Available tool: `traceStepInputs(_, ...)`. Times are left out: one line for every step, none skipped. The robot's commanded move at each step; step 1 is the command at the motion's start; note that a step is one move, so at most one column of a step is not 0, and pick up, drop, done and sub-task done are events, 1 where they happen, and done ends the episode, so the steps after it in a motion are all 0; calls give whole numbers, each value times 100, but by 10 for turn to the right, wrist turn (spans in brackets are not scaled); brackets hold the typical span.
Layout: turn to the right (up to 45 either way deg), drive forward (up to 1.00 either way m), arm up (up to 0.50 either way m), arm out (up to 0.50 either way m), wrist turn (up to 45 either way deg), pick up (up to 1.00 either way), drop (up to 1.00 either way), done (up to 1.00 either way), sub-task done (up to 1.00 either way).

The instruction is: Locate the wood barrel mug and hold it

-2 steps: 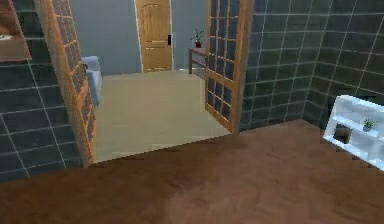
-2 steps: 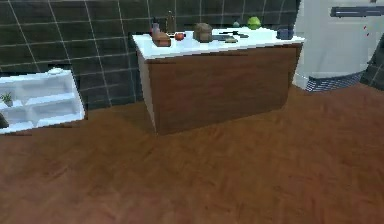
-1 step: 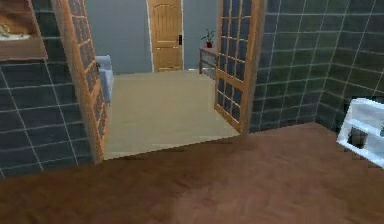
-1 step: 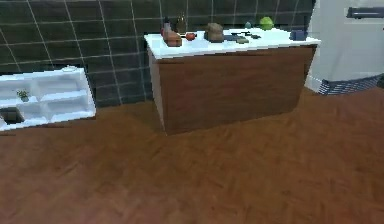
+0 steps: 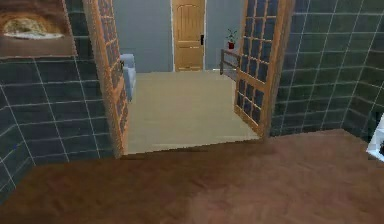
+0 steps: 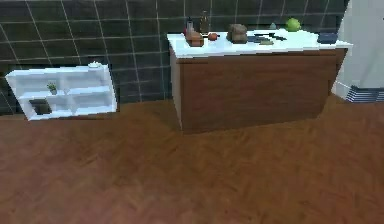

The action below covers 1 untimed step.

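A small brown barrel-shaped thing (image 6: 237, 33), which may be the wood barrel mug, stands on the white top of a wood-sided counter (image 6: 255, 85) in the arm side view's upper middle. Left of it on the same top are another small brown thing (image 6: 192, 37), a dark bottle (image 6: 205, 20) and a small red thing (image 6: 212, 37).
A green round fruit (image 6: 293, 24) and dark flat items (image 6: 327, 38) lie on the counter's right part. A low white shelf unit (image 6: 60, 90) stands against the dark tiled wall. Ahead, wood-framed glass doors (image 5: 255, 65) lead to a beige-floored room with a wooden door (image 5: 188, 35) and a plant (image 5: 232, 38).
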Motion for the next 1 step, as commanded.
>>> traceStepInputs(0, 100, 0, 0, 0, 0, 0, 0, 0)
